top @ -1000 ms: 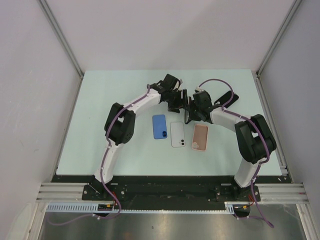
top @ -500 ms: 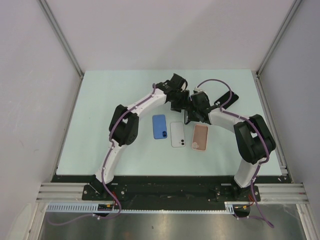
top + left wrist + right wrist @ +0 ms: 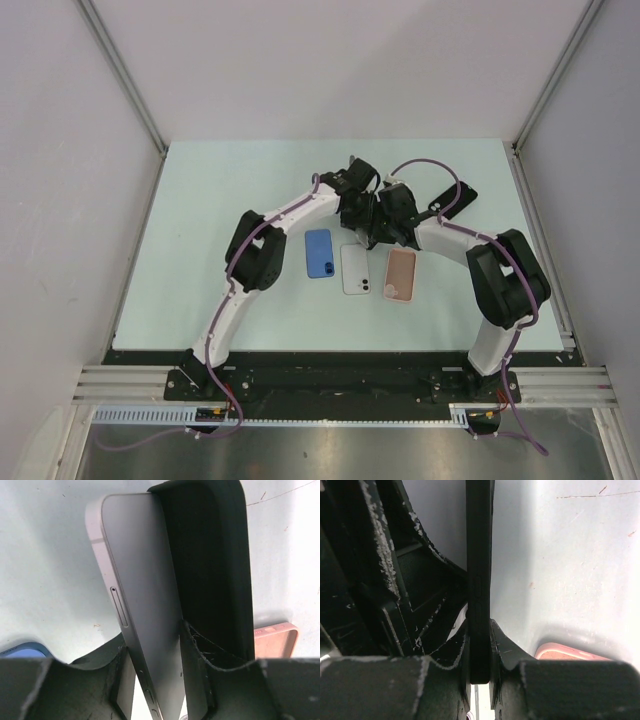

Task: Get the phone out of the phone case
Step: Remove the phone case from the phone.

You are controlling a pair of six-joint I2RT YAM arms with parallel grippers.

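Separation step is in hand, by my read: phone [image 3: 140,605] is part-way out of phone case [image 3: 210,570]. In the left wrist view the grey phone stands centre frame, its upper-left corner & left edge clear of the black case, which sits just right of it. The two spread apart toward the top of frame and meet near the bottom. Both are held up off the table [image 3: 220,220], approx centre of the top view.

Jaws of the left gripper [image 3: 156,662] are narrowed round the phone's lower part, one finger per face, pads right up against it. Can't tell if it's clamped yet. The right gripper [image 3: 480,652] is closed tight on the case edge, black slab pinched btwn both fingers at bottom centre of its view.

Next move prob. needs left to firm its hold, then draw the phone away while right holds the case. Risk: last corner catching, or a slip.

Pose: left arm rises from the lower-left base, elbow mid-left, forearm angled up-right. Right arm mirrors it, elbow at right, forearm up-left. Wrists meet nose to nose. Blue phone [image 3: 319,253], white phone [image 3: 355,268] & pink item [image 3: 401,274] lie flat just below them.
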